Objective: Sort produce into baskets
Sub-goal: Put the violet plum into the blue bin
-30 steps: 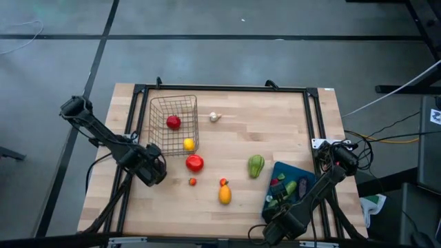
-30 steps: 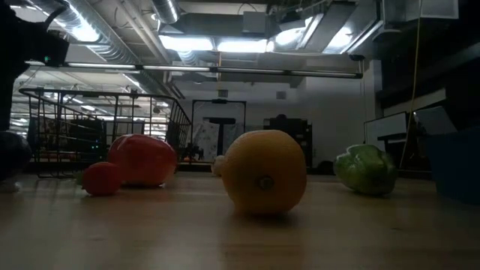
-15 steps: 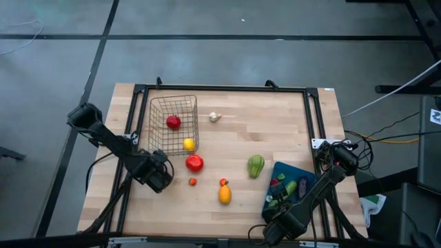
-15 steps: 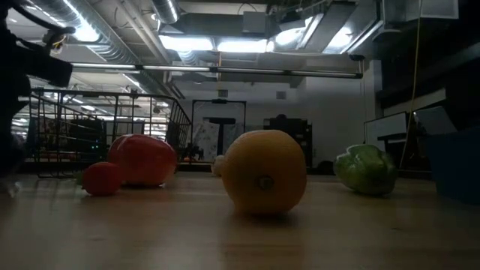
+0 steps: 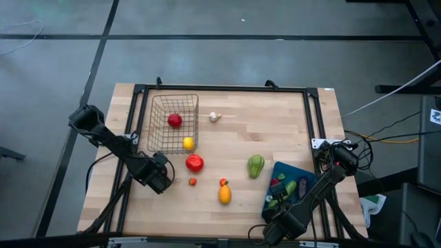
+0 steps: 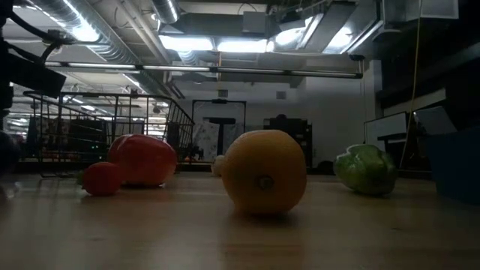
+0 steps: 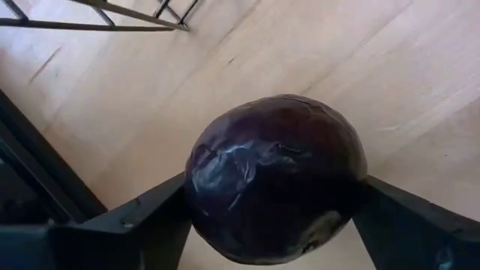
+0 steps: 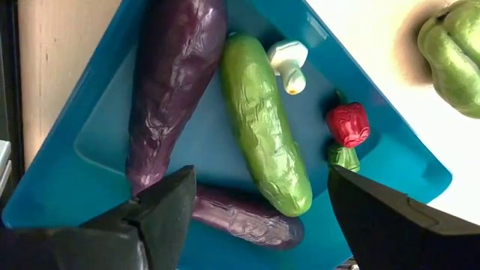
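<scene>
My left gripper (image 5: pixel 160 180) is near the table's left edge, below the wire basket (image 5: pixel 153 103), closing around a round dark purple eggplant (image 7: pixel 274 187) that the gripper hides in the high view. The basket holds a red tomato (image 5: pixel 175 120) and a yellow lemon (image 5: pixel 188 143). My right gripper (image 8: pixel 259 180) hangs open over the teal tray (image 5: pixel 298 172), above a long eggplant (image 8: pixel 176 82), a cucumber (image 8: pixel 262 120), a white mushroom (image 8: pixel 289 64) and a small red piece (image 8: pixel 347 124). My left gripper has the round eggplant between its two fingers, one at each of its widest sides (image 7: pixel 196 202). The fingers come steeply from above. I cannot tell whether the eggplant's underside is on the wood.
Loose on the wood lie a big red tomato (image 5: pixel 194 163), a tiny red one (image 5: pixel 192 182), an orange fruit (image 5: pixel 224 195), a green pepper (image 5: pixel 255 165) and a white garlic (image 5: pixel 215 116). A black frame (image 5: pixel 138 117) runs along the table's sides.
My left gripper has sunk and gone toward the table's near edge, away from the basket's near left corner. My right arm has kept still.
</scene>
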### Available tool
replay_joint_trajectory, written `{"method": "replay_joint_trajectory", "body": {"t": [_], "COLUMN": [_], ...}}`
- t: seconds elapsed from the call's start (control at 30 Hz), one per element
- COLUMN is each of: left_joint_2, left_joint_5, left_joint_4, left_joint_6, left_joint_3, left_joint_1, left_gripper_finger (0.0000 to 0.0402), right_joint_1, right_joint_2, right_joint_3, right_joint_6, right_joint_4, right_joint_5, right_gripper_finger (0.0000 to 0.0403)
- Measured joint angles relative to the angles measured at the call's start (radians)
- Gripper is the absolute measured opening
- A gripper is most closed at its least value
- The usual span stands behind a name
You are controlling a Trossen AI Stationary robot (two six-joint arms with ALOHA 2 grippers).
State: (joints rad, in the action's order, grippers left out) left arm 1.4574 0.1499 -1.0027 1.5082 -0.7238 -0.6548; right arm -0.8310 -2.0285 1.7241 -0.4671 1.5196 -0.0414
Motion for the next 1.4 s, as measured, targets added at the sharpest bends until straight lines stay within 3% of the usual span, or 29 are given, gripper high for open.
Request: {"method": "replay_joint_trajectory", "body": {"t": [0.2, 0.6, 0.87, 1.0, 1.27, 1.4], "left_joint_2": [-0.001, -0.002, -0.002, -0.002, -0.002, -0.002], "left_joint_5": [-0.010, -0.010, 0.012, 0.040, 0.073, 0.073], "left_joint_4": [-0.004, 0.002, 0.108, 0.216, 0.478, 0.620], "left_joint_6": [-0.024, -0.135, -0.230, -0.293, -0.425, -0.512], "left_joint_3": [-0.030, -0.204, -0.308, -0.325, -0.327, -0.327], "left_joint_1": [0.000, 0.000, 0.000, 0.002, 0.049, 0.089], "left_gripper_finger": [0.0287, 0.0289, 0.0290, 0.0290, 0.0290, 0.0290], "right_joint_1": [0.000, 0.009, 0.066, 0.098, 0.140, 0.156], "right_joint_2": [0.000, 0.000, 0.003, 0.004, 0.006, 0.006], "right_joint_3": [0.000, 0.002, 0.087, 0.170, 0.328, 0.351], "right_joint_6": [0.000, -0.074, -0.152, -0.091, 0.131, 0.184], "right_joint_4": [0.001, 0.053, 0.052, 0.051, 0.051, 0.028], "right_joint_5": [0.000, 0.069, 0.070, -0.035, -0.398, -0.480], "right_gripper_finger": [0.0298, 0.0298, 0.0296, 0.0277, 0.0224, 0.0213]}}
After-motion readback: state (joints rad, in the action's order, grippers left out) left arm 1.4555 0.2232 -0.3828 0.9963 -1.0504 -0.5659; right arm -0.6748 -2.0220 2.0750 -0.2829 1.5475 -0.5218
